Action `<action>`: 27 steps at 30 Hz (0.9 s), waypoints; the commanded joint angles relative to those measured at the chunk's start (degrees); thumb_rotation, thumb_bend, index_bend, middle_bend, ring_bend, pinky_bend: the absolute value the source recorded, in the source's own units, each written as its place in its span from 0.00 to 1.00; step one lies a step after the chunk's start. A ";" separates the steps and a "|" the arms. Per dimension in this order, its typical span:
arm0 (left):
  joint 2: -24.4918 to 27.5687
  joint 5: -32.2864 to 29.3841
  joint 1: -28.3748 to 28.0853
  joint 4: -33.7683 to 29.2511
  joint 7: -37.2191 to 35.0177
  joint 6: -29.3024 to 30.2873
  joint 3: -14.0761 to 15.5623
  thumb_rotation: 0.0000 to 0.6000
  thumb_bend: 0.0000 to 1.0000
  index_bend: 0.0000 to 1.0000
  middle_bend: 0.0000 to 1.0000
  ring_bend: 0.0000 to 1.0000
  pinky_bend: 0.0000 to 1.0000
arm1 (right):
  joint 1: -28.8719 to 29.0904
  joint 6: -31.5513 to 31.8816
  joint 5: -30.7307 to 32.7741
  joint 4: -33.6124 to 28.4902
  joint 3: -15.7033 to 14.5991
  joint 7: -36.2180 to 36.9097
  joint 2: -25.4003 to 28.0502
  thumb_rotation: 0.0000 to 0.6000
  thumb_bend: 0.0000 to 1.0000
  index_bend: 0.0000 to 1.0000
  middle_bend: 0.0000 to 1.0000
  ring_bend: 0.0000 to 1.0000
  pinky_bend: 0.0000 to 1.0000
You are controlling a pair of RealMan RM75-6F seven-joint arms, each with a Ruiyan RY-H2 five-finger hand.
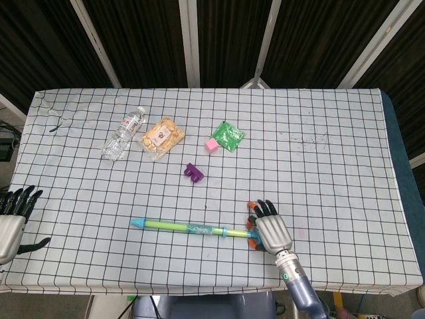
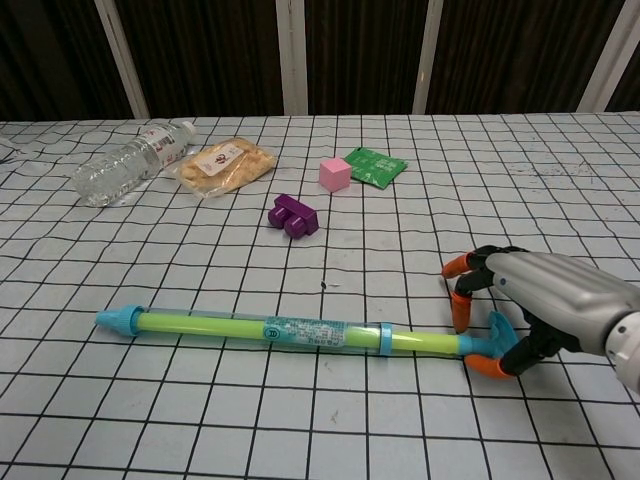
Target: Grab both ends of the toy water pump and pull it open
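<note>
The toy water pump (image 1: 192, 228) (image 2: 300, 333) lies flat near the table's front edge: a yellow-green tube with a blue cap at its left end and a blue T-handle (image 2: 498, 334) at its right end. My right hand (image 1: 269, 230) (image 2: 545, 305) arches over the T-handle. Its fingertips (image 2: 460, 308) hover just behind the rod, and the thumb tip touches the front of the handle. The fingers are not closed on it. In the head view my left hand (image 1: 10, 222) hangs off the table's left front corner, fingers spread and holding nothing, far from the blue cap (image 1: 137, 222).
At the back left lie a clear plastic bottle (image 2: 125, 162) and a snack bag (image 2: 222, 164). A purple block (image 2: 292, 215), a pink cube (image 2: 334, 173) and a green packet (image 2: 374, 165) sit behind the pump. The checked cloth (image 2: 150, 420) covers the table.
</note>
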 commanded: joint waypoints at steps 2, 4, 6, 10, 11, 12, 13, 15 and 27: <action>-0.01 0.12 0.01 -0.02 -0.03 0.13 -0.01 1.00 0.00 0.00 0.00 0.00 0.00 | 0.10 0.07 0.43 0.06 -0.24 -0.13 0.03 1.00 0.33 0.51 0.17 0.00 0.00; -0.01 0.05 0.03 -0.05 -0.14 0.15 -0.03 1.00 0.00 0.00 0.00 0.00 0.00 | 0.13 0.12 0.60 0.07 -0.44 -0.24 0.01 1.00 0.34 0.51 0.18 0.00 0.00; -0.02 0.05 0.03 -0.03 -0.11 0.16 -0.03 1.00 0.00 0.00 0.00 0.00 0.00 | 0.18 0.24 0.67 0.02 -0.57 -0.30 -0.04 1.00 0.36 0.53 0.18 0.00 0.00; -0.09 0.30 0.05 0.04 -0.03 0.43 -0.04 1.00 0.00 0.00 0.00 0.00 0.00 | 0.38 0.75 0.08 -0.48 -0.47 0.28 -0.11 1.00 0.44 0.61 0.22 0.00 0.00; -0.12 0.35 0.06 0.04 -0.01 0.46 -0.03 1.00 0.00 0.00 0.00 0.00 0.00 | 0.42 0.92 -0.16 -0.54 -0.48 0.34 -0.09 1.00 0.44 0.62 0.23 0.00 0.00; -0.12 0.36 0.06 0.01 0.01 0.44 -0.01 1.00 0.00 0.00 0.00 0.00 0.00 | 0.46 1.05 -0.32 -0.60 -0.52 0.31 -0.06 1.00 0.45 0.64 0.23 0.00 0.00; -0.12 0.35 0.06 -0.02 0.01 0.40 0.02 1.00 0.00 0.00 0.00 0.00 0.00 | 0.48 1.12 -0.32 -0.67 -0.57 0.22 0.01 1.00 0.45 0.66 0.24 0.00 0.00; -0.10 0.33 0.04 -0.06 0.07 0.37 0.01 1.00 0.00 0.00 0.00 0.00 0.00 | 0.51 1.27 -0.15 -0.91 -0.66 0.03 0.22 1.00 0.45 0.67 0.25 0.00 0.00; 0.60 -1.04 -1.28 -3.23 0.16 -2.38 -0.34 1.00 0.07 0.09 0.01 0.00 0.01 | 0.46 1.98 -1.50 -1.23 -0.53 3.30 1.98 1.00 0.45 0.68 0.25 0.00 0.00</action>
